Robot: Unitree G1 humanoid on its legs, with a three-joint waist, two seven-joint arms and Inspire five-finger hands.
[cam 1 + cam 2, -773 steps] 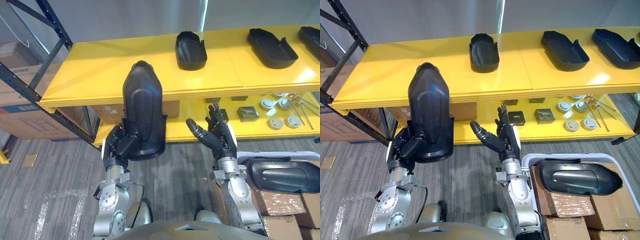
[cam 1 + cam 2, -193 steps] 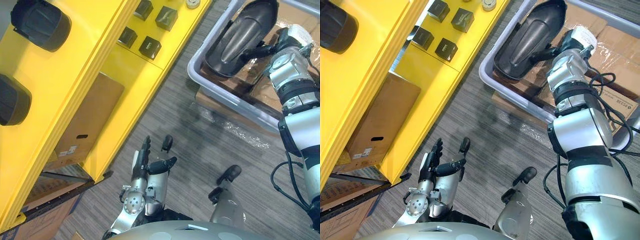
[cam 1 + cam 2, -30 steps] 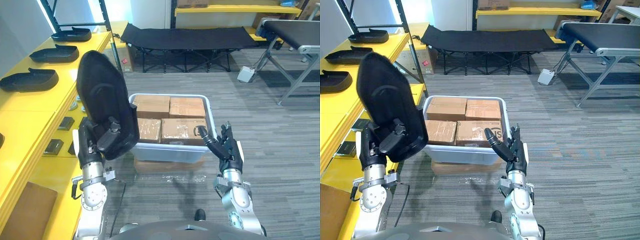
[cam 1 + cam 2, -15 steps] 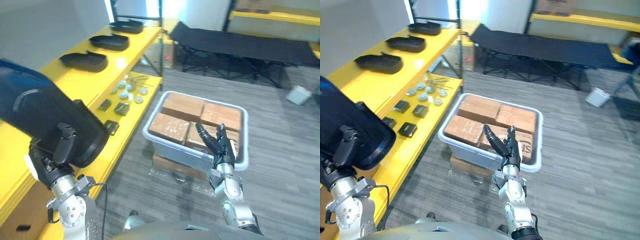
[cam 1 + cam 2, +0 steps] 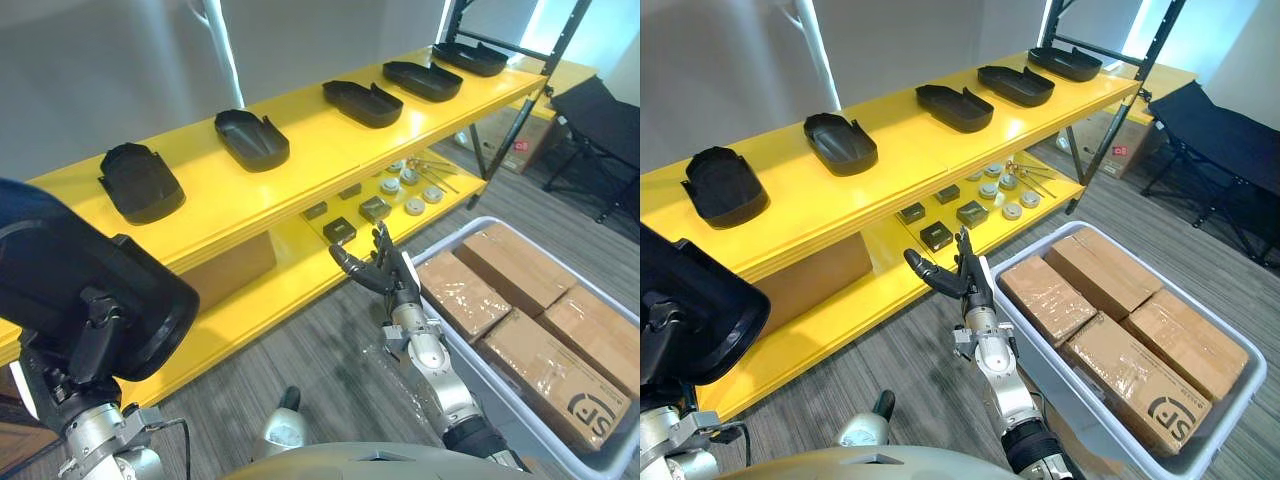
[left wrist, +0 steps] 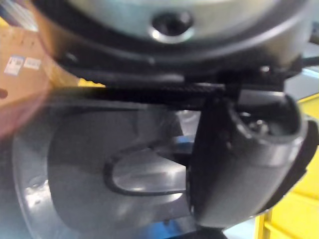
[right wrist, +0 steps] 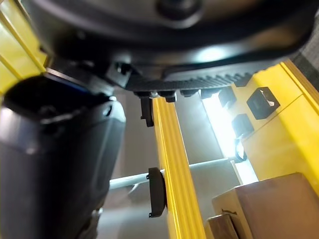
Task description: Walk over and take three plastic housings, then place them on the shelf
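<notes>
Currently: plastic housing (image 5: 60, 270) gripped in left robot hand (image 5: 88, 335), fingers curled round its edge, low at robot's left. Long axis slants up-left from hand, past view edge. Shelf (image 5: 310, 125) top just beyond; left arm nearer. Shelved housings (image 5: 140, 182) in row; bare yellow stretch beside held piece. Right robot hand (image 5: 385, 272) spread, empty, near lower tier.

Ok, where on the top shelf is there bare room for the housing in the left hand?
Widest bare patch on the top shelf: toward the front edge, between the second housing and third housing. Another gap lies between the leftmost housing and the second. The lower shelf is crowded with small parts. The left hand grips the held housing.
</notes>
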